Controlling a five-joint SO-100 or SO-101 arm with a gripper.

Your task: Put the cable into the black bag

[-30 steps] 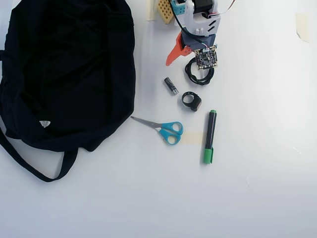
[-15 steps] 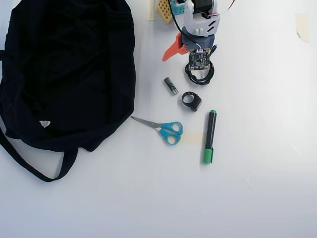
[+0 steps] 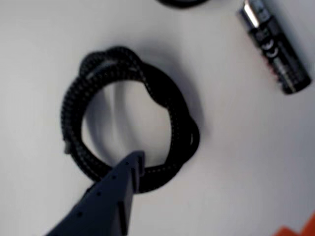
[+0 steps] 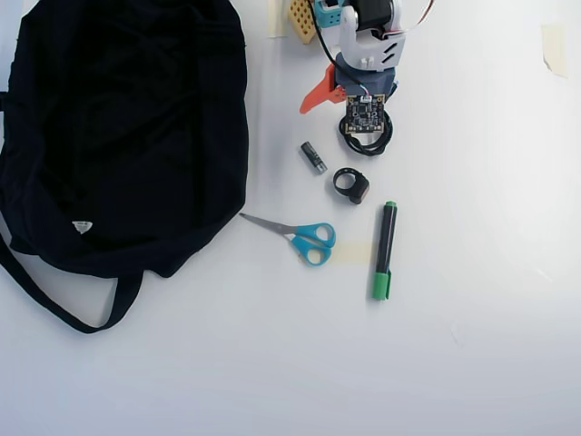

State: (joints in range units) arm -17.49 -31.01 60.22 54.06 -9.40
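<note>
1. The arm has come down a little over the last second. In the overhead view its wrist board now sits squarely over the cable (image 4: 367,142), where a second ago it stood higher and further right, covering only the coil's upper right.
2. The orange jaw has shifted with it and still sticks out to the left of the arm in the overhead view, well apart from the dark jaw.
3. So the gripper (image 4: 334,111) stands wide open and has hold of nothing. In the wrist view the dark finger (image 3: 129,169) points at the near edge of the coil, its tip over the cord there, while only an orange corner of the other jaw shows at the lower right.
4. The cable (image 3: 129,118) has not moved: it lies flat on the white table (image 4: 472,345) as a small loose ring, just above the battery (image 4: 313,156) and the black ring gadget (image 4: 350,185) as the overhead view shows them.
5. I judge this to be the lining-up before a grasp, with the fixed finger at the loop and the closing not yet begun.
6. The black bag (image 4: 127,136) lies well apart at the left of the overhead view, so the whole carry remains to be done.
7. The scissors (image 4: 304,238) and green marker (image 4: 383,251) lie untouched.
</note>
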